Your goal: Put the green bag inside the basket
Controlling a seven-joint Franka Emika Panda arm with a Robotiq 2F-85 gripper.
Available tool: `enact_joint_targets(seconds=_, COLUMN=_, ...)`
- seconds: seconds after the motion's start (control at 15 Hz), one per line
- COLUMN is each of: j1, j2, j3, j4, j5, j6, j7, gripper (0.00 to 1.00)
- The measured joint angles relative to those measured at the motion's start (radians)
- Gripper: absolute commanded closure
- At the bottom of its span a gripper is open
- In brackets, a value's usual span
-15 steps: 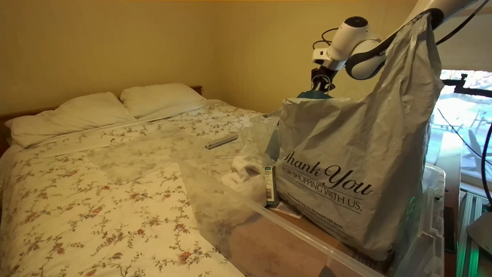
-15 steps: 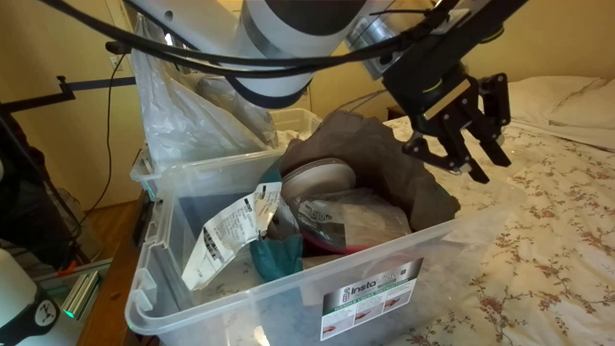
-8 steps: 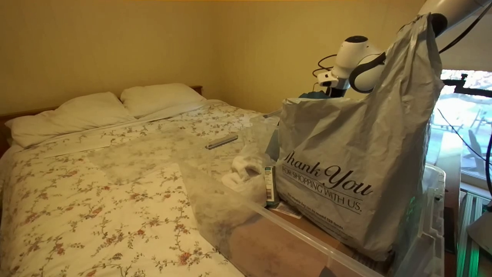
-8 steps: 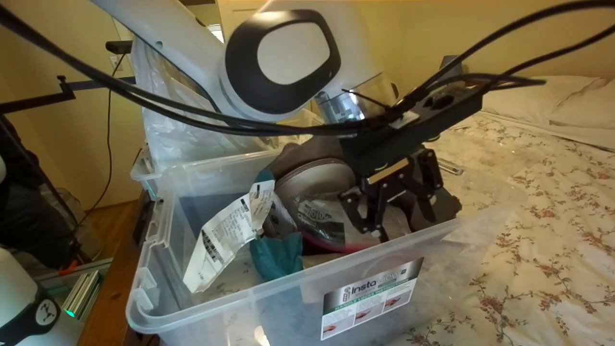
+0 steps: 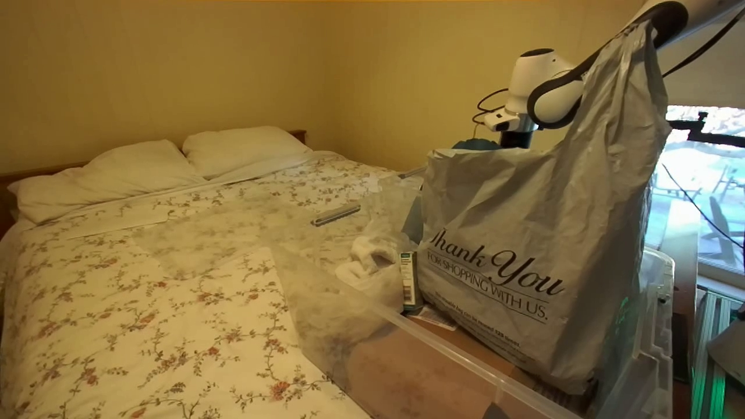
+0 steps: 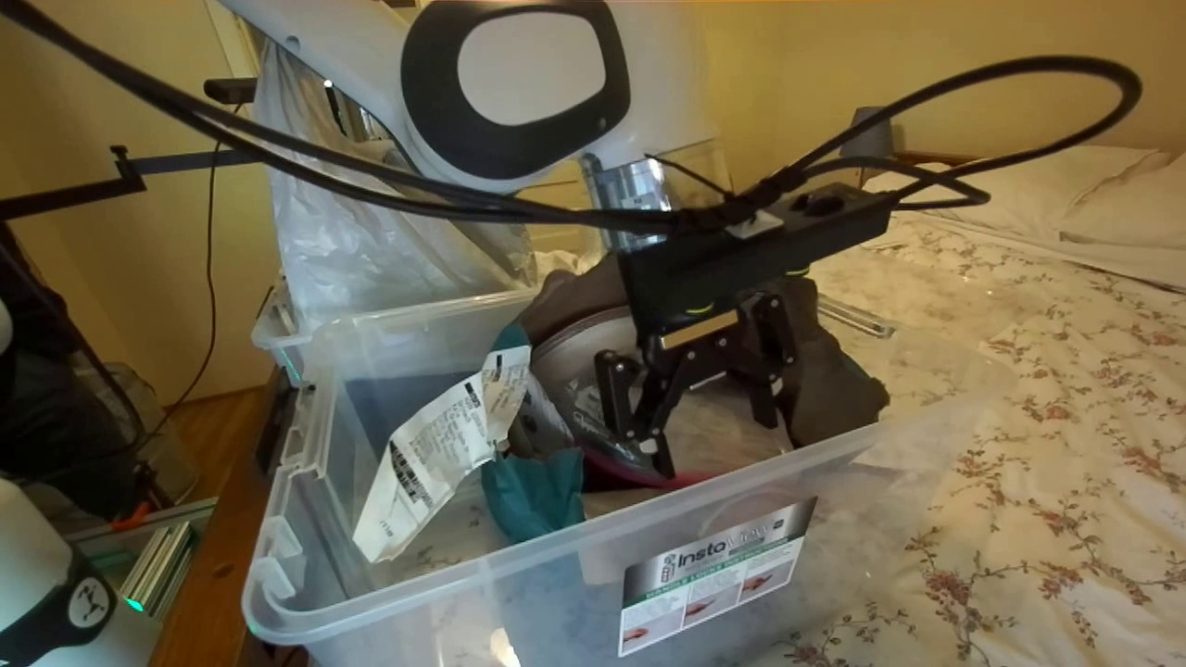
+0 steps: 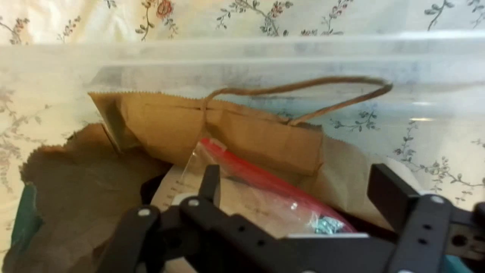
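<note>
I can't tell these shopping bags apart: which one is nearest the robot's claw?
The teal-green bag, brown inside, with the gripper at its open mouth. The larger grey bag, marked "Thank You", stands farther off.

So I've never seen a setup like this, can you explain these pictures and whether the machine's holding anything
The machine is a robot arm ending in a gripper. Two views come from cameras standing apart from it; the third camera sits on its wrist, looking past the fingers. The gripper hangs over a clear bin with a teal-green bag, brown inside, and a clear pouch with a red zip. A grey "Thank You" bag stands in a neighbouring bin; flowered bedding spreads alongside. The fingers stand apart, so nothing seems held; whether they touch the pouch, I can't tell.
</note>
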Motion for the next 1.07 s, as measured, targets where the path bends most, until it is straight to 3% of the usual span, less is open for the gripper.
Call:
enact_joint_targets(seconds=0.67, j1=0.024, j2=0.080, j3=-0.014, j4=0.060, j5=-0.132, j6=0.013, j7=0.124, gripper=0.01)
enact_joint_targets(seconds=0.8, j1=0.024, j2=0.082, j3=-0.019, j4=0.065, j5=-0.147, j6=0.018, j7=0.162, gripper=0.15)
enact_joint_targets(seconds=0.87, j1=0.025, j2=0.084, j3=-0.022, j4=0.072, j5=-0.165, j6=0.018, j7=0.185, gripper=0.31)
enact_joint_targets(seconds=0.93, j1=0.025, j2=0.088, j3=-0.026, j4=0.080, j5=-0.183, j6=0.018, j7=0.208, gripper=0.40)
enact_joint_targets(seconds=1.07, j1=0.025, j2=0.103, j3=-0.035, j4=0.101, j5=-0.237, j6=0.018, j7=0.256, gripper=0.53)
